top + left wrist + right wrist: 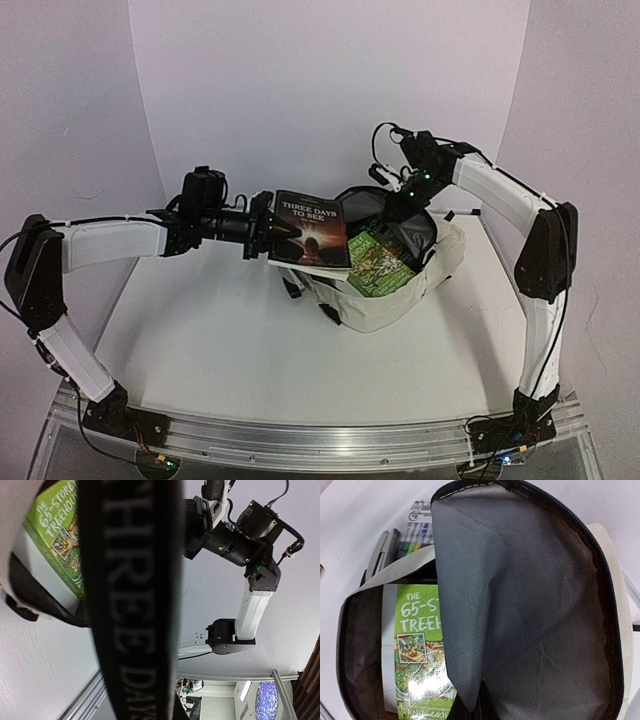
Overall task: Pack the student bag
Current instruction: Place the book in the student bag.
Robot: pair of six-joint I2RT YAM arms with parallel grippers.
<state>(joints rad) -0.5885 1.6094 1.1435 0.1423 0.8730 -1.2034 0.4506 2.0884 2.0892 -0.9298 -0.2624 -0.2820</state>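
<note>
Top view: the cream soft fabric backpack [395,305] lies mid-table; the left gripper [262,232], clamped on a black paperback book [312,228], poises it over the mouth for insertion; the right gripper [398,208] is pinched on the rear flap, holding the mouth wide.
Left wrist: the black cover fills the frame.
Right wrist: the raised grey lining flap [520,595] exposes a green paperback [417,645] inside.

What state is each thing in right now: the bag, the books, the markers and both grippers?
student bag: unzipped, flap raised.
green book: inside the student bag, cover up.
dark book: closed, held in the air at the bag's mouth.
marker pack: by the bag's rim; inside or outside, cannot tell.
left gripper: shut on the dark book.
right gripper: shut on the student bag's flap.
</note>
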